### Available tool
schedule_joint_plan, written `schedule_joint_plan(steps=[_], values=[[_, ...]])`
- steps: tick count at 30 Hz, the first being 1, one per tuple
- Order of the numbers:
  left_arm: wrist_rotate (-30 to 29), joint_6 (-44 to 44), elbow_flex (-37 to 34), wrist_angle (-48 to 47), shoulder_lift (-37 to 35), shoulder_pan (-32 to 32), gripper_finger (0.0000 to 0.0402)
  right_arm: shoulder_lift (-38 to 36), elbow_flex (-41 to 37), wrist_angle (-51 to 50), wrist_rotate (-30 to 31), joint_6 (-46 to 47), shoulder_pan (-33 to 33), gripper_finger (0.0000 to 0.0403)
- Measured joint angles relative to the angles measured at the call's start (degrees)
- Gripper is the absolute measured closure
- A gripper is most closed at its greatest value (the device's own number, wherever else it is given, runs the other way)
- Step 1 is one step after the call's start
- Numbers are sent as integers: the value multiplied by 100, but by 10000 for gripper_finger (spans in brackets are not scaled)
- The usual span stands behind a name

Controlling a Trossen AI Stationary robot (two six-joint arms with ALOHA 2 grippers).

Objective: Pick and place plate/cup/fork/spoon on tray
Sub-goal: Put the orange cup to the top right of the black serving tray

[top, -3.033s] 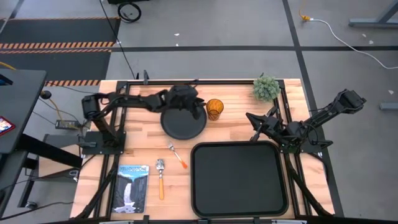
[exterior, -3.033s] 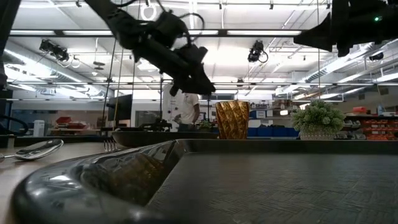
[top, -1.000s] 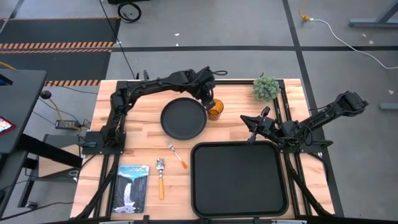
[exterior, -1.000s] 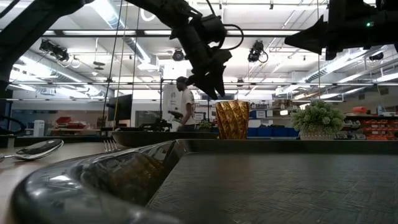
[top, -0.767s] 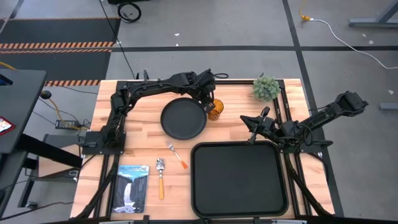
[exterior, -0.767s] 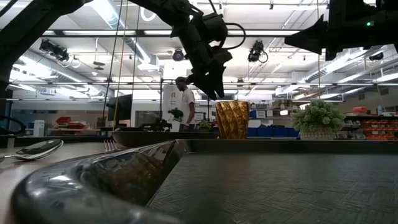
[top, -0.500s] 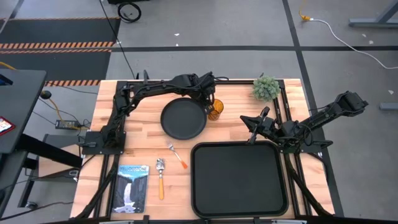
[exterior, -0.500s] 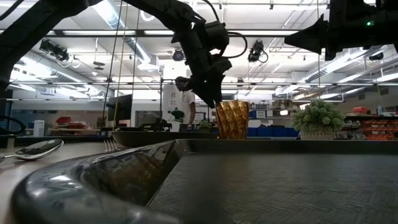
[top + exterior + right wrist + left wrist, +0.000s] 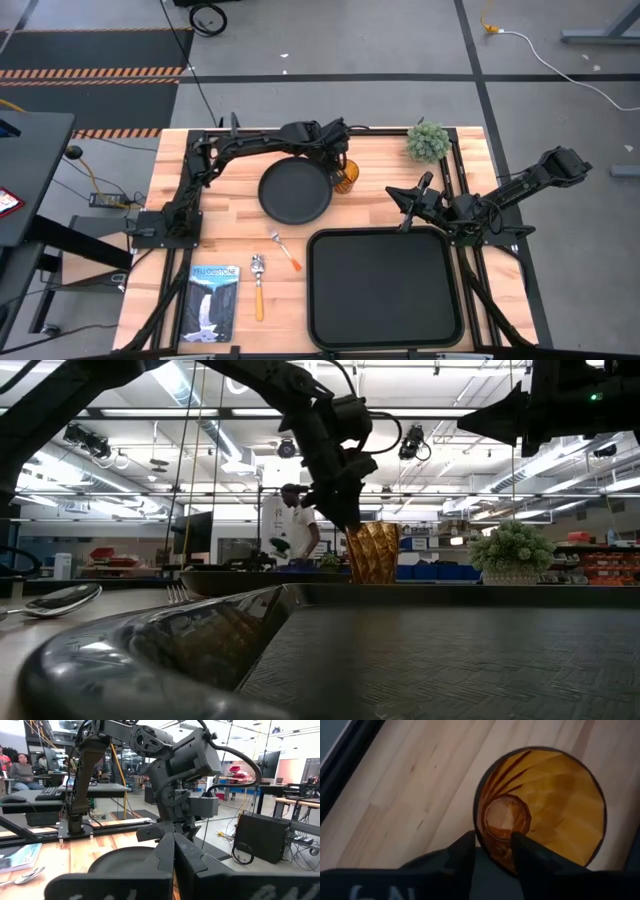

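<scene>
The amber cup (image 9: 347, 175) stands upright on the wooden table, just right of the round black plate (image 9: 295, 192). My left gripper (image 9: 492, 847) is open and points down over the cup's left rim, one finger inside the cup (image 9: 545, 805) and one outside. In the low view its tips (image 9: 350, 525) are level with the rim. The black tray (image 9: 313, 290) lies at the near right. The fork (image 9: 286, 251) and the spoon (image 9: 258, 287) lie flat left of the tray. My right gripper (image 9: 398, 205) is shut and empty, above the tray's far edge. My left gripper comes from above, pointing down. One finger (image 9: 525, 852) is inside the cup and the other (image 9: 465, 852) outside, with the cup's left wall (image 9: 481, 827) in the gap between them. I cannot tell whether either finger touches the wall. The cup stands on the table.
A small potted plant (image 9: 428, 142) stands at the far right corner. A book (image 9: 213, 302) lies at the near left. A person (image 9: 297, 532) stands in the room beyond the table.
My left gripper has come down and a little toward the near edge, from above the plate onto the cup's left rim, so its fingers now straddle the wall. The cup has stayed where it was.
</scene>
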Motion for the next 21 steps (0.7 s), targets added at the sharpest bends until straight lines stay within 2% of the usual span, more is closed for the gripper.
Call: schedule_joint_plan(steps=[6,12,17,21], values=[[-155,38,0,314,0,-63,322,-2,0,6,0,0,2,396],[-149,163,2,198,0,-70,362,-2,0,34,0,-2,2,396],[-145,163,0,171,-1,-65,376,-2,0,34,0,-2,2,396],[-134,170,0,179,-2,-89,368,-2,0,34,-1,-2,2,396]])
